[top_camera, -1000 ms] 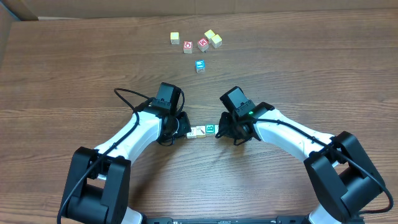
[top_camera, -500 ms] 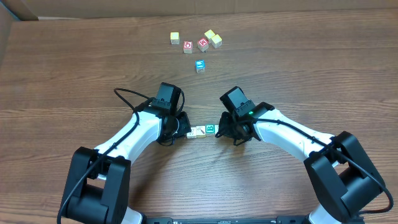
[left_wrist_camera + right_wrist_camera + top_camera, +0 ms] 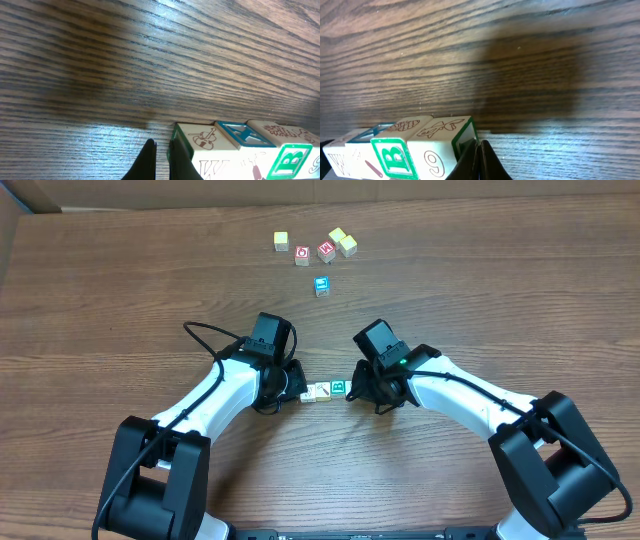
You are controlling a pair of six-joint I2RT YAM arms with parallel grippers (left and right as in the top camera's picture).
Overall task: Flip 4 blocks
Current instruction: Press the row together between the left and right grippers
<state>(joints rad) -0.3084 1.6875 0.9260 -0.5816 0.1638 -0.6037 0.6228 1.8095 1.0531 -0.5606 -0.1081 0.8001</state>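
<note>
Looking down on the wood-grain table point(image 3: 100, 300), I've got both arms folded in toward its middle. My left arm point(image 3: 215, 395) comes in from one side and my right arm point(image 3: 470, 395) from the other, with the wrists nearly facing each other.

My left gripper point(image 3: 297, 392) is pinched down, and its dark fingers point(image 3: 145, 162) show only a sliver of gap and nothing between them. The tips sit low on the wood, right at the end of the row of blocks point(image 3: 323, 390). My right gripper point(image 3: 350, 392) is the same story at the opposite end: fingers point(image 3: 487, 167) pressed together, holding nothing, tips right up against the green-edged side of the end cube. Whether either tip actually touches a block, I can't tell.

The blocks sit packed tight between my two grippers, faces touching, near the middle of the table. From the left wrist I read a violin drawing point(image 3: 202, 137) on top of the nearest cube, then a blue-framed face point(image 3: 240, 136), then a brown pattern point(image 3: 280, 131). The green letter B point(image 3: 390, 157) shows on a side face, with a 9 point(image 3: 432, 160) next to it.

Well apart, toward the far side, there's a blue-faced cube point(image 3: 321, 285) on its own. Beyond it sit two red-faced cubes point(image 3: 302, 255) and three yellowish plain cubes point(image 3: 281, 241).
</note>
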